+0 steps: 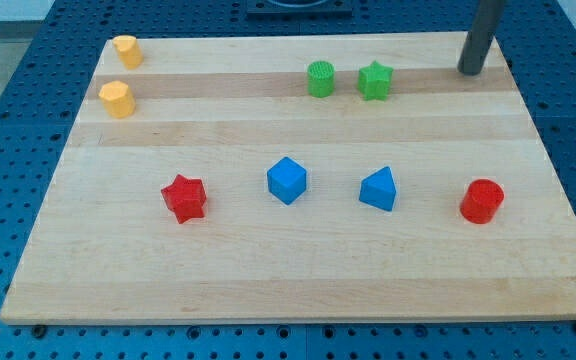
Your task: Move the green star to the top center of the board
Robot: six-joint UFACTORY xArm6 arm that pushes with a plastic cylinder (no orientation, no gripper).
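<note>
Your tool's tip (471,71) rests bare on the counter (268,270), gripping nothing, near the top right corner. The green star (375,80) lies to its left, just beside the green cylinder (320,78), so you'd likely push leftward.

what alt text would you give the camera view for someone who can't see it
A green star sits near the top of a wooden board, just right of a green cylinder, with my tip farther right near the top right corner. Two yellow blocks sit top left; a red star, blue cube, blue wedge-like block and red cylinder line the middle.
</note>
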